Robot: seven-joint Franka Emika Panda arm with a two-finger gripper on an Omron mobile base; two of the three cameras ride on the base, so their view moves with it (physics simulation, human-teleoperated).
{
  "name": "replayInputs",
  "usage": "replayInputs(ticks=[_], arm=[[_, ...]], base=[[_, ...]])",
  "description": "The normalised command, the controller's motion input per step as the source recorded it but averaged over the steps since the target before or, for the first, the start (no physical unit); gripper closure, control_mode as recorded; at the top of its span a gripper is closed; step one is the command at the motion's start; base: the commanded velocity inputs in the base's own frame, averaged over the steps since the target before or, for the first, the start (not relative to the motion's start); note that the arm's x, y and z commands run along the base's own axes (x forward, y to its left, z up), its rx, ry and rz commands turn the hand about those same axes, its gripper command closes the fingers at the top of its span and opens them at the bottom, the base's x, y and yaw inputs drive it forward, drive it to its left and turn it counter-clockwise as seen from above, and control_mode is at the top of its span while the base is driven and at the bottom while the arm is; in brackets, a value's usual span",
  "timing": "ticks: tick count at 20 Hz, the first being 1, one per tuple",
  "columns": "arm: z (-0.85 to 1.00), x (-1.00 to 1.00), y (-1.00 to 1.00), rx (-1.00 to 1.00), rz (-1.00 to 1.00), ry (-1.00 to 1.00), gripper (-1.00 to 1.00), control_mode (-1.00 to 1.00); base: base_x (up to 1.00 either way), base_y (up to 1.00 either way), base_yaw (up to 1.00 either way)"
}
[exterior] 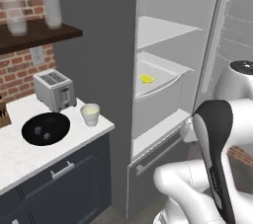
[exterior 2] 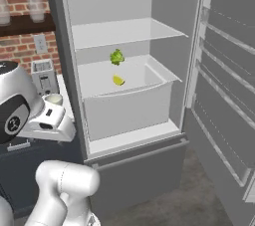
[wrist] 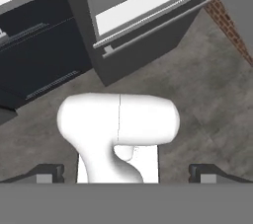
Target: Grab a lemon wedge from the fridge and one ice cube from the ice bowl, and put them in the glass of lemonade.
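The fridge [exterior: 168, 114] stands open, its door [exterior 2: 224, 70] swung out to the right. The lemon wedge [exterior: 146, 78] [exterior 2: 118, 80] lies on the middle white shelf. On the counter to the left sit the black ice bowl [exterior: 45, 129], with ice cubes [exterior: 47, 135] in it, and the glass of lemonade [exterior: 90, 114] [exterior 2: 54, 99] beside it. My gripper [wrist: 127, 174] is open and holds nothing. It points down at the floor in front of the fridge, well below the shelf and away from the counter.
A green leafy thing [exterior 2: 117, 56] sits behind the wedge on the same shelf. A toaster [exterior: 54, 90] stands at the back of the counter [exterior: 20, 156]. Tall clear glasses [exterior: 17, 16] stand on a wall shelf. Dark-blue drawers [exterior: 59, 188] lie under the counter.
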Motion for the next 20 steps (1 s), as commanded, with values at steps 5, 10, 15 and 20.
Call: replayInputs(ticks=[5,10,15,20], arm=[[0.00,0.00,0.00,0.00,0.00,0.00,-1.00,1.00],[0.00,0.00,0.00,0.00,0.00,0.00,-1.00,1.00],[0.00,0.00,0.00,0.00,0.00,0.00,-1.00,1.00],[0.00,0.00,0.00,0.00,0.00,0.00,-1.00,1.00]], base=[[0.37,-0.87,0.28],[0.48,-0.79,0.50],[0.30,-0.47,0.50],[0.00,-0.09,0.37]])
